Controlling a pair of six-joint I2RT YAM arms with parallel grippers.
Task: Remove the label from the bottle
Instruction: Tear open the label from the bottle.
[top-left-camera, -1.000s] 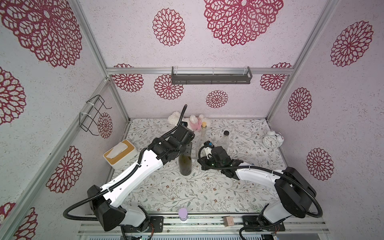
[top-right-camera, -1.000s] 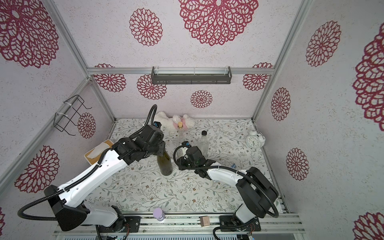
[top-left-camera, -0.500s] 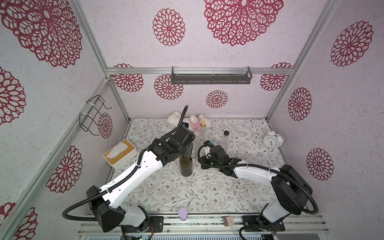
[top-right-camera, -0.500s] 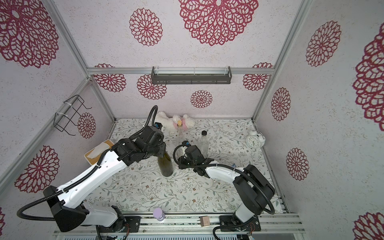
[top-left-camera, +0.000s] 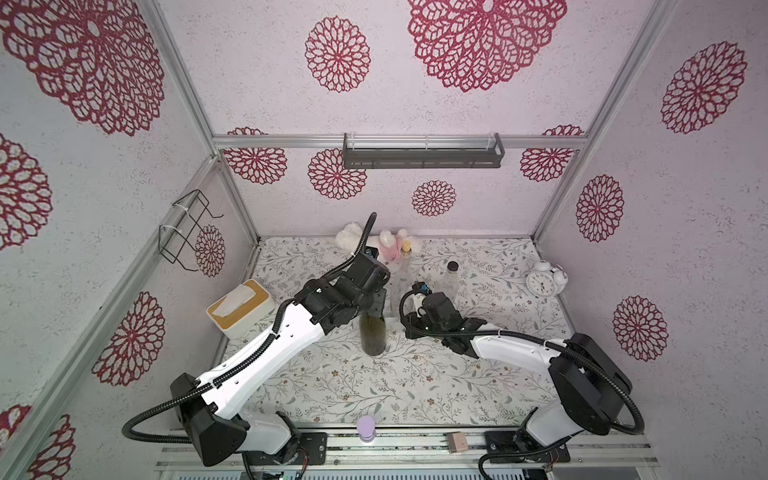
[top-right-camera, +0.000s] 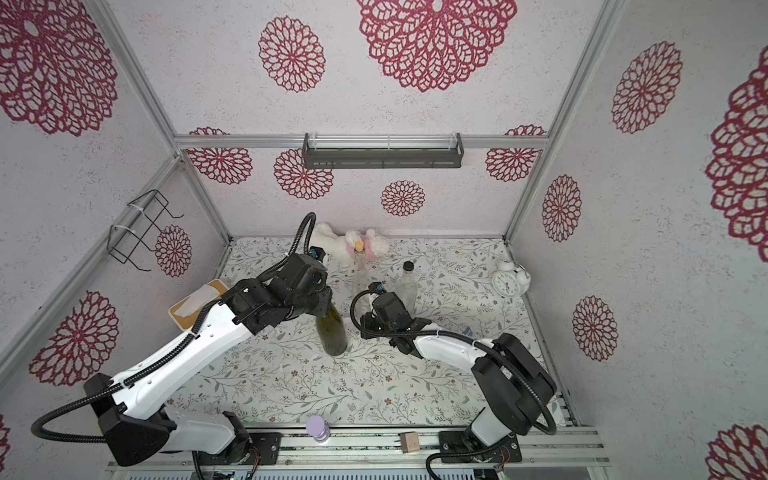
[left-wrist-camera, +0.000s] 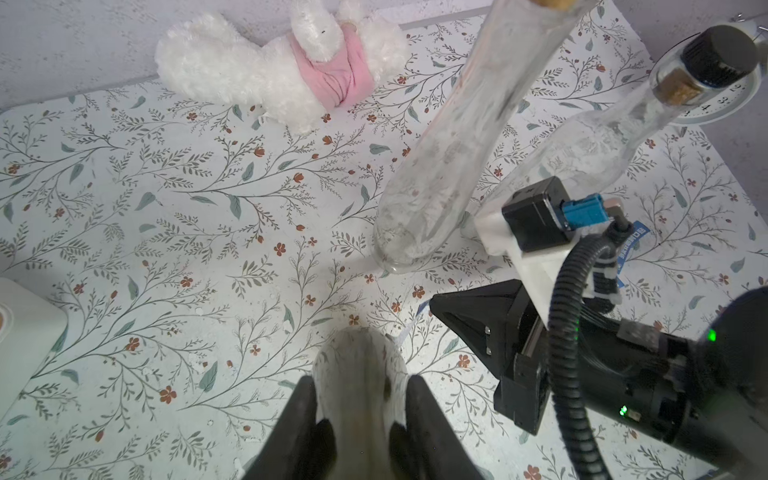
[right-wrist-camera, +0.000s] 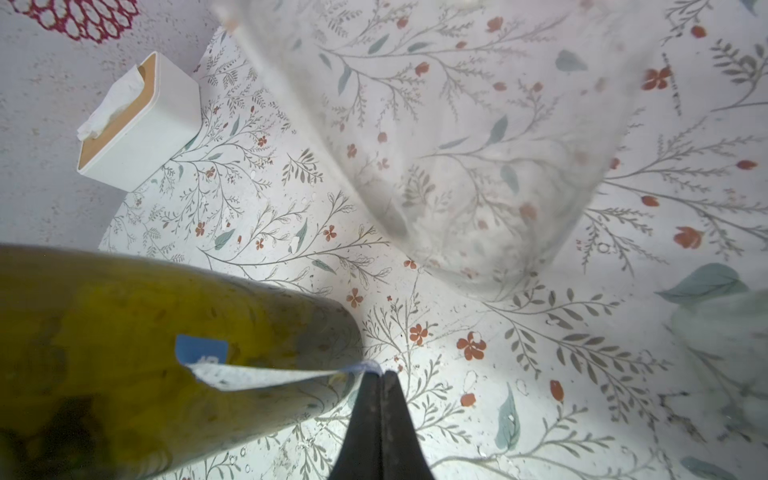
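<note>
Table (top-left-camera: 415, 386): floral cover. Green bottle (top-left-camera: 372, 338) held at ctr, base off table, long axis tilted, neck slanting up.

L tool (left-wrist-camera: 360, 392): comes from above, clenched on bottle neck, steadying it.

R tool (right-wrist-camera: 380, 376): low, just beside bottle's lower wall, on robot's R side. Jaws pinched together on free end of label (right-wrist-camera: 266, 376).

Label: thin strip, long axis across bottle's girth, stretched btwn glass and R tool. 1 end stuck to glass by blue patch.

Judgement: R arm nearer the label. Pull wants to go away from bottle, toward robot's R, w/ L arm holding firm.
</note>
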